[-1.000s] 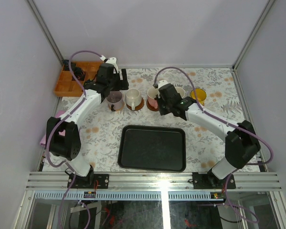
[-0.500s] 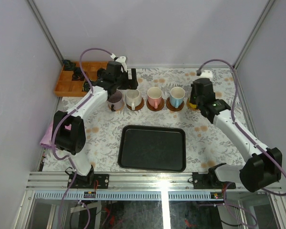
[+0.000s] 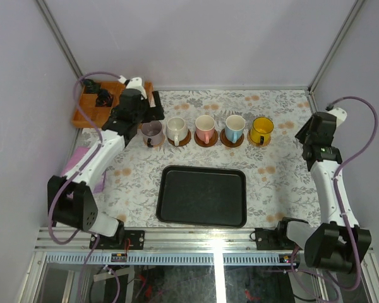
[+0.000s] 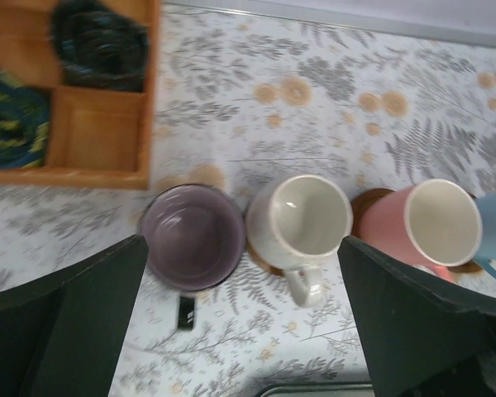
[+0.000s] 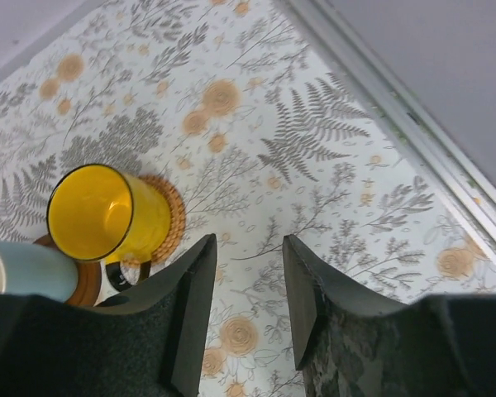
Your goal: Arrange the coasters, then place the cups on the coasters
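Landmark: the black tray (image 3: 202,196), middle of the cloth. Beyond its far left corner, the orange box (image 3: 88,108). Left gripper (image 4: 241,273): jaws spread wide, empty, hovering just beyond the tray's far left corner over the mauve cup (image 3: 153,132) and cream cup (image 3: 175,129), so nearer to those. Right gripper (image 5: 248,248): fingers parted by a narrow gap, holding nothing, beyond and well right of the tray's far right corner, close to the side wall, yellow cup (image 3: 262,129) to its left. Along the tray's far edge, parallel to it, all five cups in one row, pink-handled cup (image 3: 205,128) and blue cup (image 3: 234,127) between, handles turned toward the tray. Bare cloth between row and tray. Coasters (image 5: 172,217) showing under all five cups.
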Robot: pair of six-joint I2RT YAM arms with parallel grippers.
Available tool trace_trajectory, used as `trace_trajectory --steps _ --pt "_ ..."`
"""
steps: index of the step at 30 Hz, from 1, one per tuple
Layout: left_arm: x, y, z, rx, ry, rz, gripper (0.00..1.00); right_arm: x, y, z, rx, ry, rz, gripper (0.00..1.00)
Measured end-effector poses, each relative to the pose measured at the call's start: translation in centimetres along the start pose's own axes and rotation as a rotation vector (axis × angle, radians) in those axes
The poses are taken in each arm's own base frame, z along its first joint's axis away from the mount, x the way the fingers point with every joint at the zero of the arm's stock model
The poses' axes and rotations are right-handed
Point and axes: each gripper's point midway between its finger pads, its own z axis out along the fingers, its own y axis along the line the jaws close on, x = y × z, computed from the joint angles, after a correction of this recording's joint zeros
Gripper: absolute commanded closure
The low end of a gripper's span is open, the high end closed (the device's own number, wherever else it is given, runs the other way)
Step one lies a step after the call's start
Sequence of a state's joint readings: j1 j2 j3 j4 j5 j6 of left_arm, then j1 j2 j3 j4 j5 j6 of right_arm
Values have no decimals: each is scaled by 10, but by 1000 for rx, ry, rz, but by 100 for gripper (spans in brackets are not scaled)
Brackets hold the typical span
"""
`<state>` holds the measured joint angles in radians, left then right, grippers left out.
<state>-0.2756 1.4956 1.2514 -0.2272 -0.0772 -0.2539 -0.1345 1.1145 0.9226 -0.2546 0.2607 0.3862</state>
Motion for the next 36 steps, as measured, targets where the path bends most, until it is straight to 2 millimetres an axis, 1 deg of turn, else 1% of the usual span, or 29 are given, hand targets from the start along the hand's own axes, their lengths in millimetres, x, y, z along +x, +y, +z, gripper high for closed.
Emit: trace_trajectory --steps 2,6,10,12,15,18,20,22,26,31,36 --pt "-1 19 -13 -59 -31 -31 0 -5 -12 -3 22 -22 37 51" --pt "-7 54 -46 -176 -105 -91 0 -10 -30 -10 52 -50 109 42" --pt "-15 89 -85 -292 -194 -162 0 -10 -44 -16 75 -71 172 38" --pt "-16 101 -100 -341 -213 -187 0 -10 -47 -17 85 -74 187 36" --pt "-7 119 -116 -429 -195 -211 0 -9 -48 -18 91 -71 195 33" --pt "17 133 -125 -520 -119 -219 0 -12 -50 -24 93 -85 198 32" --pt "31 139 -131 -559 -68 -218 0 -18 -49 -31 83 -114 205 32" --pt "41 142 -137 -571 -39 -218 0 -23 -49 -38 74 -139 209 32" --pt "53 140 -152 -554 -37 -223 0 -27 -49 -39 79 -148 205 31" --pt "48 139 -166 -546 -89 -250 0 -29 -49 -40 78 -151 198 31" --pt "50 151 -174 -636 -93 -289 0 -29 -49 -40 77 -152 196 29"
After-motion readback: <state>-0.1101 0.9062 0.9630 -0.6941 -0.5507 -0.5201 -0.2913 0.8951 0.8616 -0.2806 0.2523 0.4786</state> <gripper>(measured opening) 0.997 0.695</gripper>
